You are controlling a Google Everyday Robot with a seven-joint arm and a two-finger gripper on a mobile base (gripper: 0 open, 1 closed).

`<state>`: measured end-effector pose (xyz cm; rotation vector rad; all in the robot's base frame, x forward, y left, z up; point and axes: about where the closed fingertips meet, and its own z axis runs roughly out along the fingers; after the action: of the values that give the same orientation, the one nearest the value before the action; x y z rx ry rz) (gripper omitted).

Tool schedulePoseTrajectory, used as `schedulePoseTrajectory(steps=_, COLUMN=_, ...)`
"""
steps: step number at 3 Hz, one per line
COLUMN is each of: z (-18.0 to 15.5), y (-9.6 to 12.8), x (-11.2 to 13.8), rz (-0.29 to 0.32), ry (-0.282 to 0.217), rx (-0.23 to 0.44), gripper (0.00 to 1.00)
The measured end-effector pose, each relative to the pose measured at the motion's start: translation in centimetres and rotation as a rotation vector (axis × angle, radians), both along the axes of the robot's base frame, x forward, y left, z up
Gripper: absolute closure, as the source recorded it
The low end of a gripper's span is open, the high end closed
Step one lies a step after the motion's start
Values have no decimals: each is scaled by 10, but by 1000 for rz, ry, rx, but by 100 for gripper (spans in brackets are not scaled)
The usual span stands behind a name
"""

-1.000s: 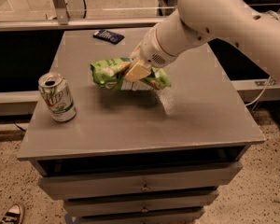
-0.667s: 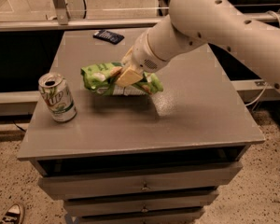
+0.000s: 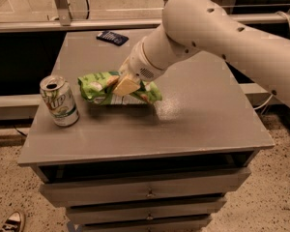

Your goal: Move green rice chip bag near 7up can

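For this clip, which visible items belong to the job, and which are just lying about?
Job in hand:
- green rice chip bag
- 7up can, upright, left of the bag
- claw, letting go of the bag's middle

Lying about:
- small dark packet, at the far edge of the grey table
- shoe, on the floor

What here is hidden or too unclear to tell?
Camera view:
- Middle of the chip bag: covered by the gripper letting go of it; whether it touches the table is unclear.
- Far side of the soda can: faces away.
- Label of the dark packet: too small to read.
- Rest of the arm: cut off by the right edge.
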<state>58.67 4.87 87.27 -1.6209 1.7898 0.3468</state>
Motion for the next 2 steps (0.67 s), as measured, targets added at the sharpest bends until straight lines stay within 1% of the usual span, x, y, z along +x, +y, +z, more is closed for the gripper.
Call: schedulePoseTrajectory(steps=2, z=-10, y=9, x=-4, rz=6, ry=35, rx=8, gripper=14)
